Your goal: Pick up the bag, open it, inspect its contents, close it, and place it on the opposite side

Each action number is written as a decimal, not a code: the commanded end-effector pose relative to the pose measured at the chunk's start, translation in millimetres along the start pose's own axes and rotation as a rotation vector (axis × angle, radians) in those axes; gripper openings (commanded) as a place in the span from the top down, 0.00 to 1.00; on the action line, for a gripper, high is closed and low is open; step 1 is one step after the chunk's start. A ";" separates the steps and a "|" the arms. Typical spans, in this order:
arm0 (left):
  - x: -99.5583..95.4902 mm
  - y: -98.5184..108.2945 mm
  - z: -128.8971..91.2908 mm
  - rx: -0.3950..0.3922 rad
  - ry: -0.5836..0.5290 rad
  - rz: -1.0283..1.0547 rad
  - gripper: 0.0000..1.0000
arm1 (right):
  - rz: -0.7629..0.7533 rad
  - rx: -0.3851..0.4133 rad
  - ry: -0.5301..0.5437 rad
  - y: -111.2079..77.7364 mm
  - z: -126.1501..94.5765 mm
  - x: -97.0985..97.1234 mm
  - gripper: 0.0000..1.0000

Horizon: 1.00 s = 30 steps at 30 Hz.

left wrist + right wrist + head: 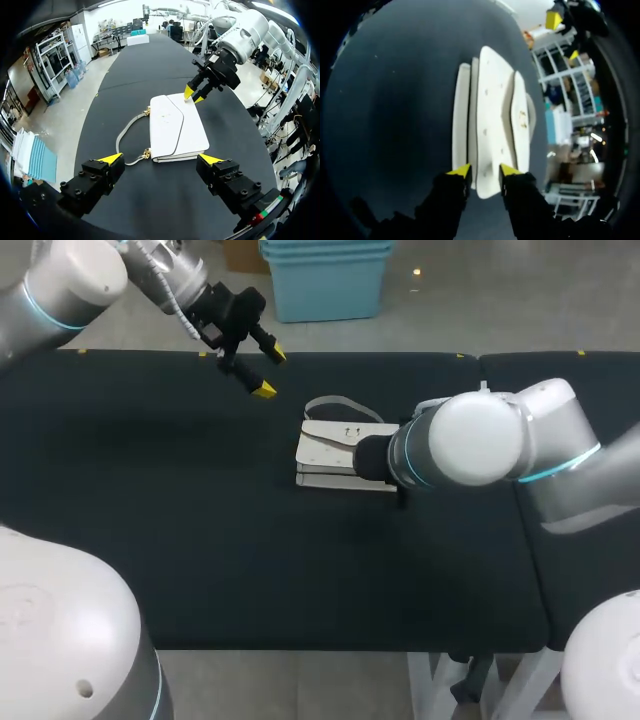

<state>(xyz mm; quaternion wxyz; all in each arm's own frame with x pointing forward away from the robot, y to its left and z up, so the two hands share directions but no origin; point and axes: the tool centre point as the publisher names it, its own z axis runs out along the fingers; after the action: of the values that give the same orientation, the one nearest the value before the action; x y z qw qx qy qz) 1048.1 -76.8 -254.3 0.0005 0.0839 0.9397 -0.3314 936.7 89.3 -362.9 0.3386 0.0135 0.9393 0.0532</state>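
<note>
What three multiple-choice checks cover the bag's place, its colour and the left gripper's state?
1. Where is the bag?
A. flat on the table
B. lifted by its strap
C. on the floor

2. What colour is the bag?
A. black
B. white
C. blue

3. The left gripper is:
A. shut on the strap
B. shut on the flap
C. open, holding nothing

Answers: 1 A, it lies flat on the dark surface; 2 B, white against the table; 3 C, its yellow tips stand wide apart, clear of the bag.
</note>
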 end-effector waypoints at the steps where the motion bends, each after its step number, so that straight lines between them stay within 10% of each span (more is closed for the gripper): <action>1: -0.3 0.6 0.8 0.003 -0.001 0.001 0.00 | -0.005 -0.004 -0.010 0.0 8.0 1.9 0.69; 18: -0.3 0.6 0.8 0.003 -0.001 0.001 0.00 | -0.010 0.015 -0.043 -3.8 15.8 4.1 1.00; 30: 11.3 -3.5 14.2 0.071 -0.119 0.319 0.00 | 0.019 0.060 -0.062 5.9 12.6 10.1 1.00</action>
<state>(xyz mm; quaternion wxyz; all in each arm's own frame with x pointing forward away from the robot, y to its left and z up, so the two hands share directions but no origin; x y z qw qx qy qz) 1047.6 -87.3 -253.8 0.0380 0.1617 0.9246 -0.3428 940.2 89.4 -374.9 0.3632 0.0286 0.9306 0.0359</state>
